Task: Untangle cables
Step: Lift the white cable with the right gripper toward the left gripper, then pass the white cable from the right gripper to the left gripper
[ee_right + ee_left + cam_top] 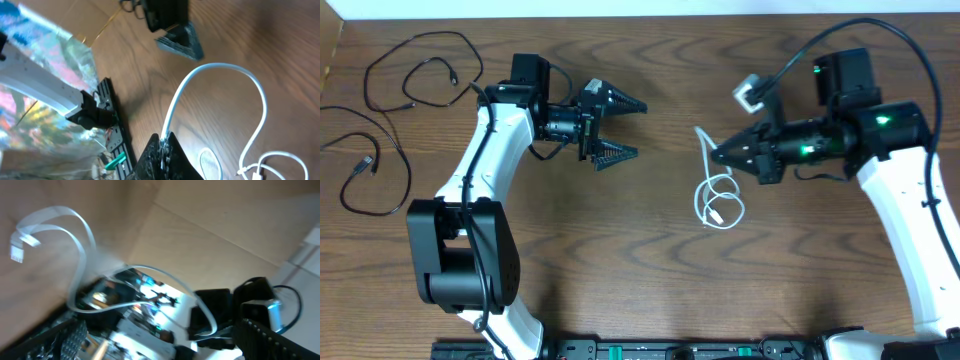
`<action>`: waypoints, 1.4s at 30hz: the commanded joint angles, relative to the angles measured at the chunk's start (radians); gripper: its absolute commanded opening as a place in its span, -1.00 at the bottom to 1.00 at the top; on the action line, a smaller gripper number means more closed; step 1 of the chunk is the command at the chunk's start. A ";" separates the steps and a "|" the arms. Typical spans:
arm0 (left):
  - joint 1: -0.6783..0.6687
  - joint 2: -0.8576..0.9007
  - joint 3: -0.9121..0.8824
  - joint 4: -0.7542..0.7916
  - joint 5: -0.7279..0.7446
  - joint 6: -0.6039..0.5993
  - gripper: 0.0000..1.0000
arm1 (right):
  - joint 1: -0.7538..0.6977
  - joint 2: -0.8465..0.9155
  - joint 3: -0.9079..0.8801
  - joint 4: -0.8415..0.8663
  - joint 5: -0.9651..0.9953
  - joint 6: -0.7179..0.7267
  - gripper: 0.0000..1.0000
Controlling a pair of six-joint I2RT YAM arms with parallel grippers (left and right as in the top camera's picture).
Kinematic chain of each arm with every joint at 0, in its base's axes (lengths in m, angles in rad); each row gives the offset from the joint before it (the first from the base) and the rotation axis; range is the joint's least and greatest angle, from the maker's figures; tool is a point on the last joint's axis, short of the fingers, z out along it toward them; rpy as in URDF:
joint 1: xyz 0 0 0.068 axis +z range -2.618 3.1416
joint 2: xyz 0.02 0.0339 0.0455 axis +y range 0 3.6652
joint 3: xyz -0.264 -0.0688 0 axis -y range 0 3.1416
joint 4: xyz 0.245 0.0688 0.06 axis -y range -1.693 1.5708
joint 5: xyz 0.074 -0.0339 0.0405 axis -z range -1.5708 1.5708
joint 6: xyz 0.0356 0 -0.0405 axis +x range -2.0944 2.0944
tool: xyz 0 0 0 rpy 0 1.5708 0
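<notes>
Currently right gripper (715, 153) jaws pinch the white cable (718, 210), left gripper (638, 129) jaws stand apart, empty; tugging 1 end could cinch its loops mid-table (650, 260) into a knot.

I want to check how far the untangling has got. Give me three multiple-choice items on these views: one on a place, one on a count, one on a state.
1. Where on the table do the black cables lie?
A) out past the left arm, near the table's left edge
B) under the right arm
C) wound into the white one

2. The right gripper holds how many cables?
A) none
B) one
C) three

3. The left gripper has its fingers:
A) shut on a black cable
B) shut on nothing
C) open, holding nothing

Answers:
1 A, both sprawl there, apart from the white cable.
2 B, only the white cable leaves its shut fingers.
3 C, the fingers are spread with nothing between them.
</notes>
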 commanded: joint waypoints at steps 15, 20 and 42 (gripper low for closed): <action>-0.081 -0.077 0.010 -0.003 0.109 -0.244 0.47 | 0.143 -0.012 0.005 0.093 0.208 0.107 -0.97; -0.082 -0.116 0.010 -0.002 0.109 -0.288 0.47 | 0.150 -0.011 0.005 0.096 0.207 0.106 -0.97; -0.082 -0.152 0.010 0.046 0.088 -0.313 0.05 | 0.212 -0.011 0.005 0.167 0.203 0.222 -0.97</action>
